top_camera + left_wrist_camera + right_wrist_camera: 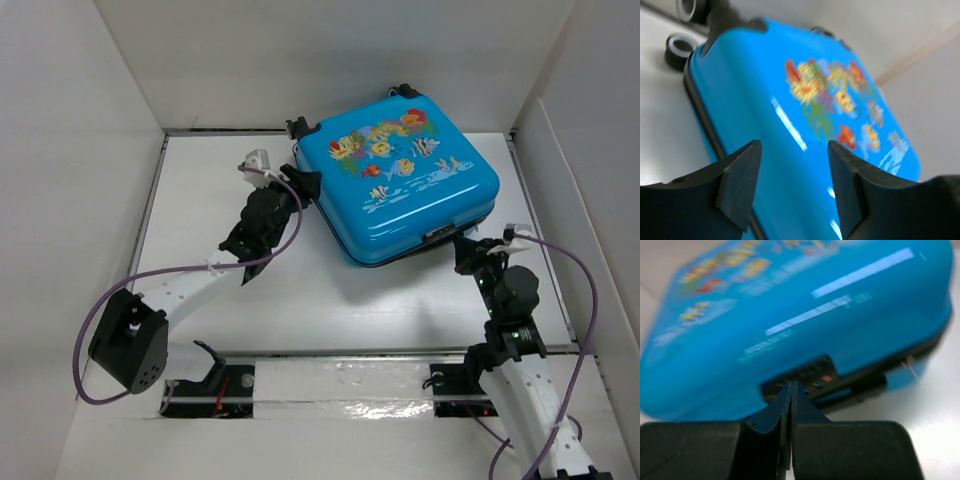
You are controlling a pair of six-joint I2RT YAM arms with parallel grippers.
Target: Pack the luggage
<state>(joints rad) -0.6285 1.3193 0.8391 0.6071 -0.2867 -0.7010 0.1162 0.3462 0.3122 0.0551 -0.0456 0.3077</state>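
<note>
The luggage (400, 180) lies flat and closed toward the far right corner of the tabletop (330, 310), turned at an angle so that 1 corner points to the near edge. White walls (70, 120) close in the tabletop on 3 sides. 2 purple cables (100, 290) loop beside the arms, 1 on each side. In the left wrist view, 2 small wheels (680, 47) show at the far end of the luggage (765, 100).

The lid carries a bright print of cartoon fish and coral, with no lettering I can read. On the side facing the right arm sits a dark recessed panel (810, 375) with a small red mark, too blurred to read.

The left claw (303, 185) is at the left edge of the luggage. Its fingers (740, 175) stand moderately apart around nothing, with the blue lid showing between them; I cannot tell whether they touch the shell. The right claw (465, 245) is by the middle of the near-right side. Its jaws are pressed fully together, holding nothing, with the tips (791, 387) aimed at the dark panel of the luggage (790, 300); contact is unclear.
</note>
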